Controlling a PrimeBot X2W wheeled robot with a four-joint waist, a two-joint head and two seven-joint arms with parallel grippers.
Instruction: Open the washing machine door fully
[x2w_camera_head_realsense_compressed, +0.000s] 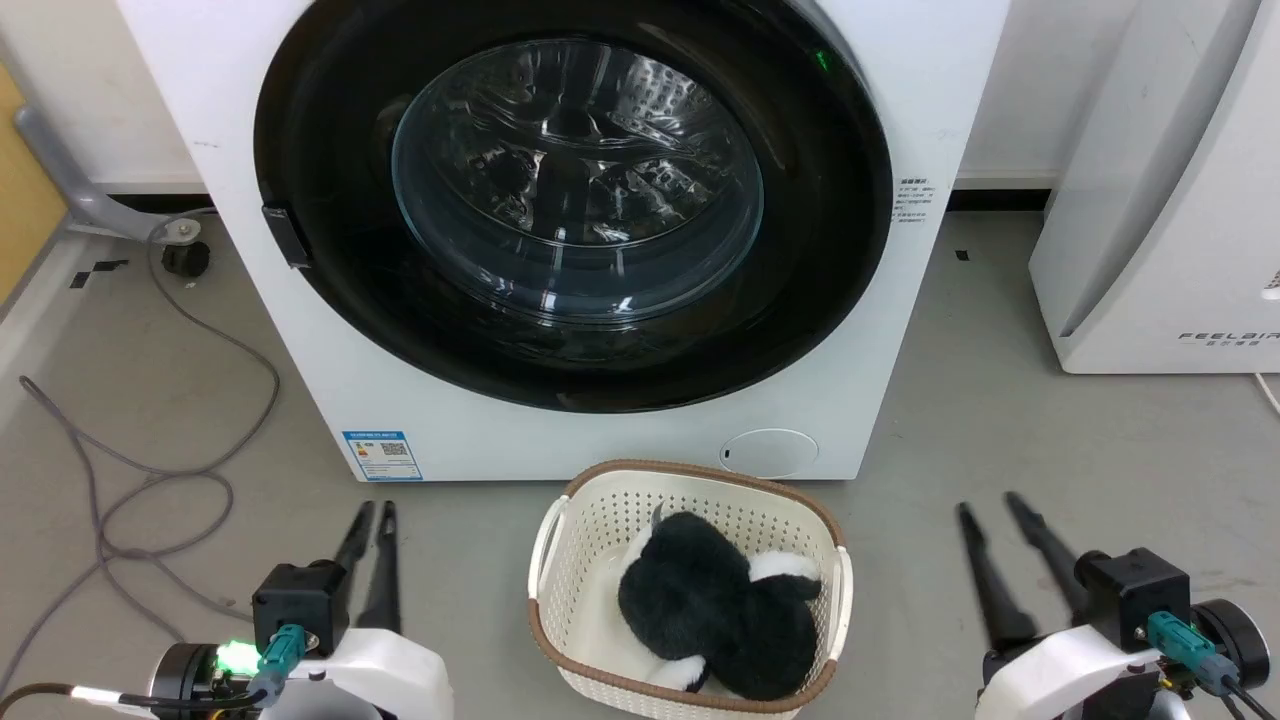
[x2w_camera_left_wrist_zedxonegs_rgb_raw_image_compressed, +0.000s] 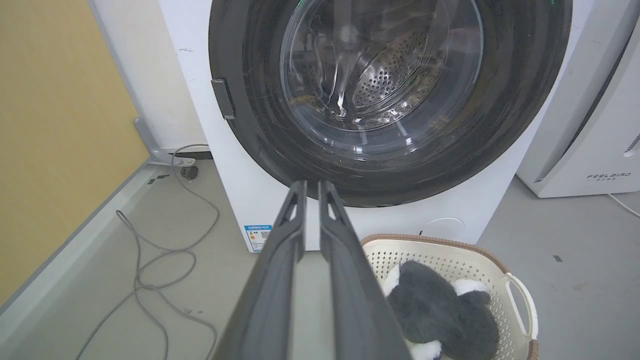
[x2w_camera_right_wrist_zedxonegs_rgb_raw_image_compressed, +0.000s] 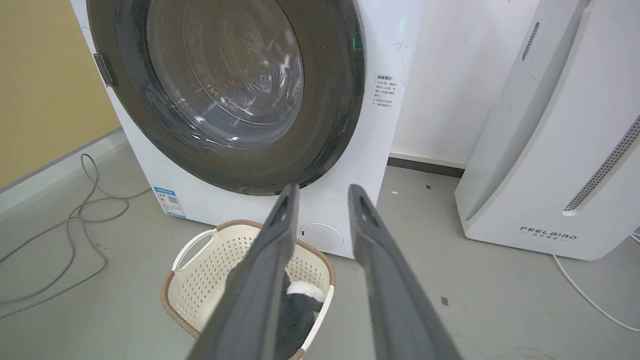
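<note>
**Item 1.** Left claw (x2w_camera_head_realsense_compressed: 378, 507), two long dark fingers: drawn together w/ only a thin slit between, nothing held. High over grey floor (x2w_camera_head_realsense_compressed: 1000, 420), lower left of head view, fingers pointing toward machine, apart from it.

**Item 2.** Right claw (x2w_camera_head_realsense_compressed: 988, 503), same build: released, clear gap between fingers, nothing held. Lower right of head view, well apart from door.

**Item 3.** Cream perforated plastic basket w/ brown rim (x2w_camera_head_realsense_compressed: 690, 468): on floor between the claws, just in front of machine. Contains black-and-white plush toy (x2w_camera_head_realsense_compressed: 720, 600).

**Item 4.** Big white front-loading washing machine (x2w_camera_head_realsense_compressed: 300, 380): behind basket. Small blue label sticker (x2w_camera_head_realsense_compressed: 382, 455) at lower left of front; round white cover (x2w_camera_head_realsense_compressed: 768, 452) at lower right.

**Item 5.** Large round glossy black washing machine door (x2w_camera_head_realsense_compressed: 575, 200), clear glass bowl at centre: closed, flush w/ machine front. Small dark tab (x2w_camera_head_realsense_compressed: 285, 235) on its left edge. Perforated steel drum visible thru glass.

**Item 6.** Grey cable (x2w_camera_head_realsense_compressed: 150, 480): looped on floor left of machine.

**Item 7.** White appliance marked FEELBIRD (x2w_camera_head_realsense_compressed: 1150, 250): right of machine, gap between.
</note>
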